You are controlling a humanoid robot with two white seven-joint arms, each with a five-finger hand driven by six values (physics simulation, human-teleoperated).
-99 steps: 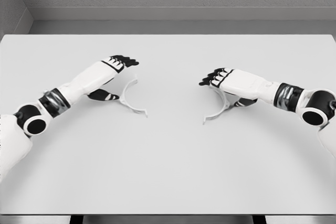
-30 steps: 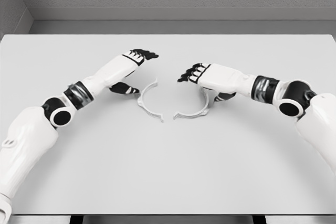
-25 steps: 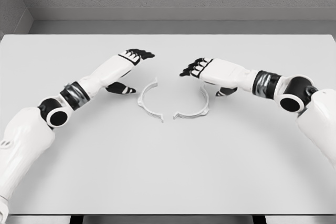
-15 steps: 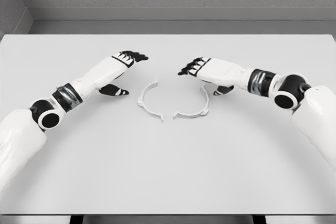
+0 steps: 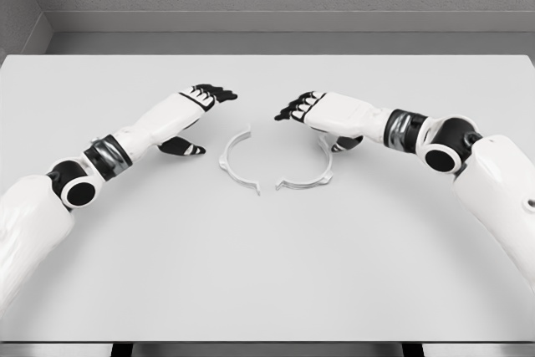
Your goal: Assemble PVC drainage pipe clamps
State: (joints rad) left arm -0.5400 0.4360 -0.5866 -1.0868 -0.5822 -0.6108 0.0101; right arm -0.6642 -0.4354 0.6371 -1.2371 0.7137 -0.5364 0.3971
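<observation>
White PVC clamp halves (image 5: 236,159) & (image 5: 308,171) lie as facing arcs mid-tabletop (image 5: 267,273), nearer the far edge, lower ends close but apart. Left hand (image 5: 194,104) & right hand (image 5: 322,110) hover beside them, fingers loose, holding nothing.

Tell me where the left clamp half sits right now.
In the head view, the left clamp half lies flat mid-table, left of the right clamp half, ends nearly meeting, just right of the left hand.

On the table (image 5: 267,273), near centre: left clamp half (image 5: 235,160) and right clamp half (image 5: 311,171) lie side by side, ends close together. Left hand (image 5: 194,106) is left of them, right hand (image 5: 322,110) just behind the right half.
</observation>
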